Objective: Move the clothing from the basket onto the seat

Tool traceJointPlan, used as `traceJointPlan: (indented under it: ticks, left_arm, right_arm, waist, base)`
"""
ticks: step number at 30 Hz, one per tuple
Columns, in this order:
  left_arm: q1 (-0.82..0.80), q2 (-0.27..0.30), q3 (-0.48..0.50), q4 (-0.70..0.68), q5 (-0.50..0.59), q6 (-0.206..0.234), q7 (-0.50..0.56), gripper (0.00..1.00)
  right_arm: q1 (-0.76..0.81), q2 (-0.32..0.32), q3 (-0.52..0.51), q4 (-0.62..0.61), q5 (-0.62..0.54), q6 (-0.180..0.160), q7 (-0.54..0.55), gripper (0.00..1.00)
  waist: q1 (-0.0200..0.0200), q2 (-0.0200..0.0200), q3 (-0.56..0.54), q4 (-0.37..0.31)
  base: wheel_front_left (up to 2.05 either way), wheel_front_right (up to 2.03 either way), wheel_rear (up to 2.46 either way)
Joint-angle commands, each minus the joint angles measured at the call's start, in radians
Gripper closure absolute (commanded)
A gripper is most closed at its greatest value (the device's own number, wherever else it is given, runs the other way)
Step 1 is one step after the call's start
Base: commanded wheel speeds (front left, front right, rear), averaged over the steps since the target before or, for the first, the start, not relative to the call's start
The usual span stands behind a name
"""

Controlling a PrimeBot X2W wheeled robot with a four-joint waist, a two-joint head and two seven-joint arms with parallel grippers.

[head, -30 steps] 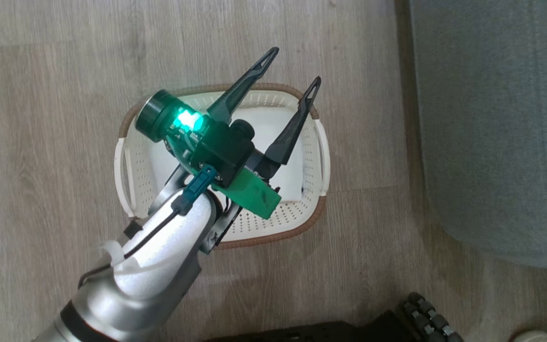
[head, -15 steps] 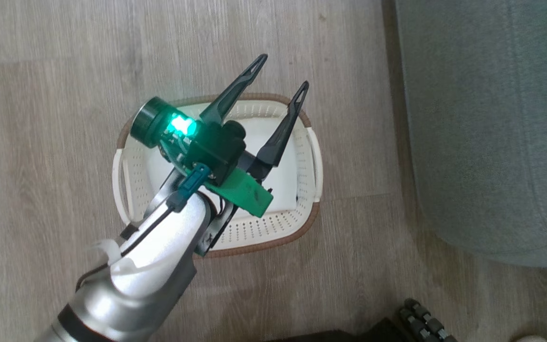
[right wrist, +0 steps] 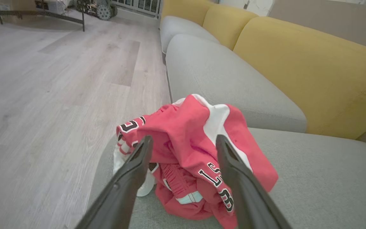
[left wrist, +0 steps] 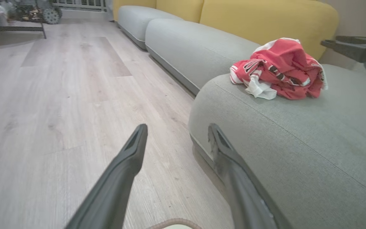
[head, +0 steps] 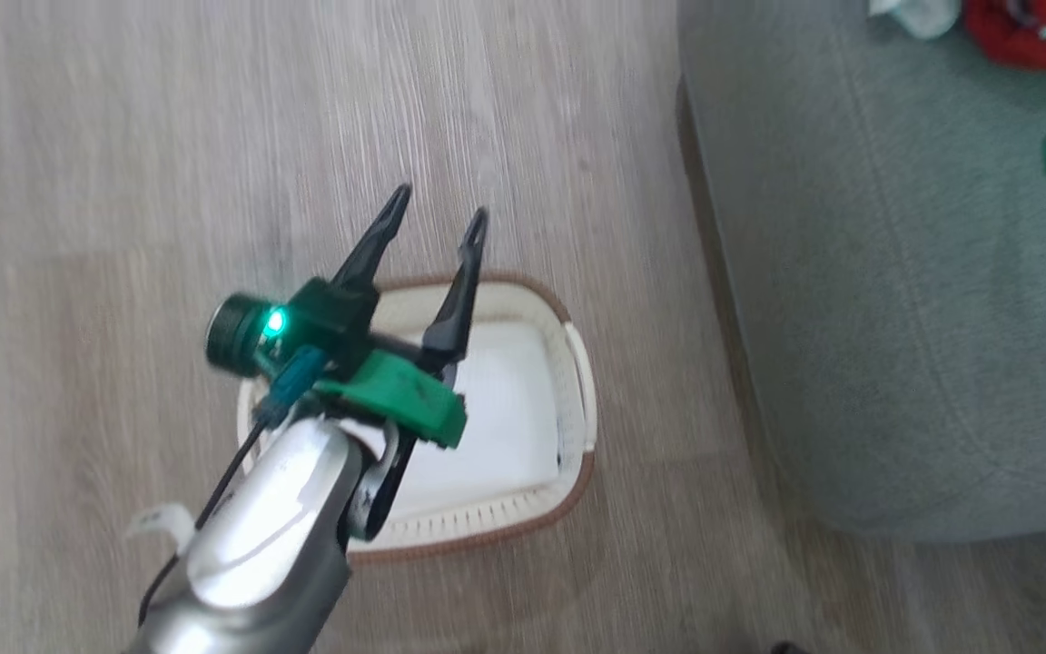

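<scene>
Clothing [right wrist: 195,152] lies heaped on the seat [right wrist: 313,184], red and white, near the cushion's rounded end. The right gripper [right wrist: 183,138] hangs over it, jaws wide, holding nothing, though whether its fingers brush the cloth I cannot tell. Since half a second ago the head view has swung toward the seat, so the heap now shows at 1 o'clock and the basket [head: 580,391] near 6 o'clock, its bottom bare white as before. The left gripper [head: 439,203], also wide and empty, hovers above it. That suggests the last load is delivered. The basket's 9 o'clock side hides under the left arm [head: 260,527], the head view is smeared, and the frame edge cuts off the right gripper there.
</scene>
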Motion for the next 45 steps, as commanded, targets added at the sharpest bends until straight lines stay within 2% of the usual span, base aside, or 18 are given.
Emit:
traceJointPlan:
  ticks: [1, 6, 19, 24, 31, 36, 45]
  left_arm:
    - [0.013, 0.005, 0.041, -0.027, -0.009, 0.009, -0.013, 0.0]
    - [0.093, 0.002, 0.094, -0.039, -0.041, 0.032, -0.02, 0.0]
    - [0.326, 0.008, 0.255, -0.114, -0.063, 0.066, -0.022, 0.0]
    - [0.402, 0.015, 0.315, -0.123, -0.065, 0.073, -0.022, 0.0]
    - [0.501, 0.022, 0.394, -0.146, -0.04, 0.089, -0.022, 0.0]
    - [0.563, 0.014, 0.435, -0.159, -0.025, 0.085, -0.022, 0.0]
    - [0.614, -0.007, 0.477, -0.158, -0.002, 0.049, -0.022, 0.0]
  right_arm:
    - [0.022, -0.01, 0.022, -0.041, 0.017, 0.0, -0.007, 0.0]
    - [0.09, 0.005, 0.053, -0.093, 0.08, 0.0, -0.007, 0.0]
    - [0.367, 0.113, 0.12, -0.306, 0.194, 0.0, -0.007, 0.0]
    - [0.489, 0.187, 0.113, -0.399, 0.194, 0.0, -0.007, 0.0]
    - [0.663, 0.273, 0.091, -0.515, 0.135, 0.0, -0.007, 0.0]
    - [0.759, 0.291, 0.073, -0.573, 0.118, 0.0, -0.007, 0.0]
    - [0.853, 0.293, 0.094, -0.661, 0.169, 0.0, -0.007, 0.0]
  waist:
    - [0.0, -0.0001, -0.074, 0.004]
    - [0.0, -0.0001, -0.159, 0.028]
    - [0.0, -0.0001, -0.322, 0.131]
    - [0.0, -0.0001, -0.362, 0.16]
    - [0.0, -0.0001, -0.399, 0.182]
    - [0.0, -0.0001, -0.414, 0.189]
    - [0.0, -0.0001, -0.427, 0.192]
  base:
    - [0.0, 0.0, 0.0]
    - [0.0, 0.0, 0.0]
    - [0.0, 0.0, 0.0]
    - [0.0, 0.0, 0.0]
    - [0.0, 0.0, 0.0]
    - [0.0, 0.0, 0.0]
    - [0.0, 0.0, 0.0]
